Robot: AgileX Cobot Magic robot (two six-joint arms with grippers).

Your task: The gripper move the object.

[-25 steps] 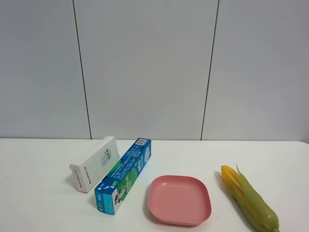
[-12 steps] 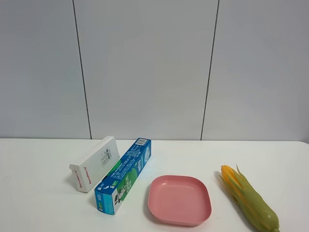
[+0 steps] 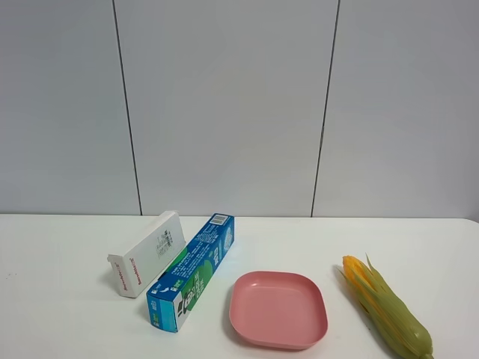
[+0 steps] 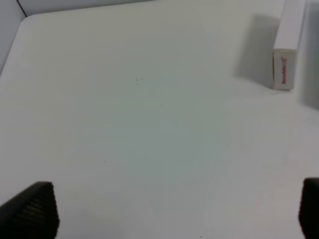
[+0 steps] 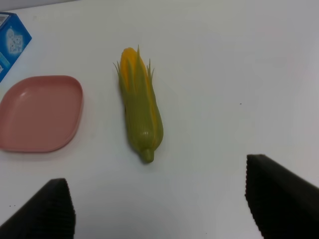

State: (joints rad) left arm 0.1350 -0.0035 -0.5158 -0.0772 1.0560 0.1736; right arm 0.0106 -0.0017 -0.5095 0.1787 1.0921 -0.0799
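We judge the white carton [image 3: 147, 253] light and crushable; we would grip its long sides gently. Left pincer [image 4: 174, 211] and right pincer [image 5: 164, 201] stand released, empty.

Both claws show only black, finely ribbed fingertips [image 4: 32, 211] [image 5: 276, 196].

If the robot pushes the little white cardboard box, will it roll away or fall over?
The small white rectangular cardboard box stands on a narrow long side, so it would probably slide, not roll. It stands close beside the long blue-green box, so pushing may shift both. It looks light.

White carton [image 3: 147, 253] w/ red logo end, on narrow long side, close beside blue-green box [image 3: 191, 271].
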